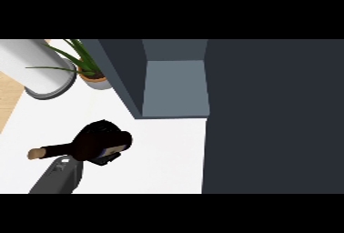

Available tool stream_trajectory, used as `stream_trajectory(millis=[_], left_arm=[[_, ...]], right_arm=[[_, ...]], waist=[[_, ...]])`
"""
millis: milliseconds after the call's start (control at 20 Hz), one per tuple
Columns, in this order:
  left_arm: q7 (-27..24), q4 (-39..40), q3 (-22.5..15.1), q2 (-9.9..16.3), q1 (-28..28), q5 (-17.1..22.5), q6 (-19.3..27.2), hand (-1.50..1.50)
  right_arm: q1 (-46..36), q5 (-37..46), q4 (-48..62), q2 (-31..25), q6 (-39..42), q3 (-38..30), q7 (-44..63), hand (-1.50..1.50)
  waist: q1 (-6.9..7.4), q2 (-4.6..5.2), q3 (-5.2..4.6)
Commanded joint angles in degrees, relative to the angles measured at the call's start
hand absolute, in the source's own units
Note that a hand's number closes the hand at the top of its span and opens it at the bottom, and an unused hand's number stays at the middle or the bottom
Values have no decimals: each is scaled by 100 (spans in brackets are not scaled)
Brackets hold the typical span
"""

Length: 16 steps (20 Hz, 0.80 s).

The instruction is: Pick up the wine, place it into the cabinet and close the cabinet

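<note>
My left hand (102, 141) is low on the white counter (161, 150), left of centre, its fingers curled round the dark wine bottle (57, 149). The bottle lies roughly level, its neck and tan cork pointing left out of the hand, and its body is mostly hidden by the hand. The grey forearm comes up from the lower left. The cabinet (174, 86) stands open beyond and to the right of the hand, showing a bare grey shelf between dark walls. My right hand does not show.
A broad dark cabinet panel (272, 113) fills the whole right side. A white cylinder on a grey base (37, 68) and a potted plant (94, 77) stand at the back left. Wooden floor shows past the counter's left edge.
</note>
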Motion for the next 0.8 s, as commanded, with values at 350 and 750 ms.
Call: stream_trajectory(millis=[350,750], left_arm=[[-1284,-250,155,-364,1118,157,631,150],[-1663,-1229,348,-595,2333,622,912,150]], right_arm=[[-213,-1,96,-56,-125,-183,202,-150],[341,-89,43,-58,162,-339,-269,-150]], waist=[[189,-49,10],[161,-61,20]])
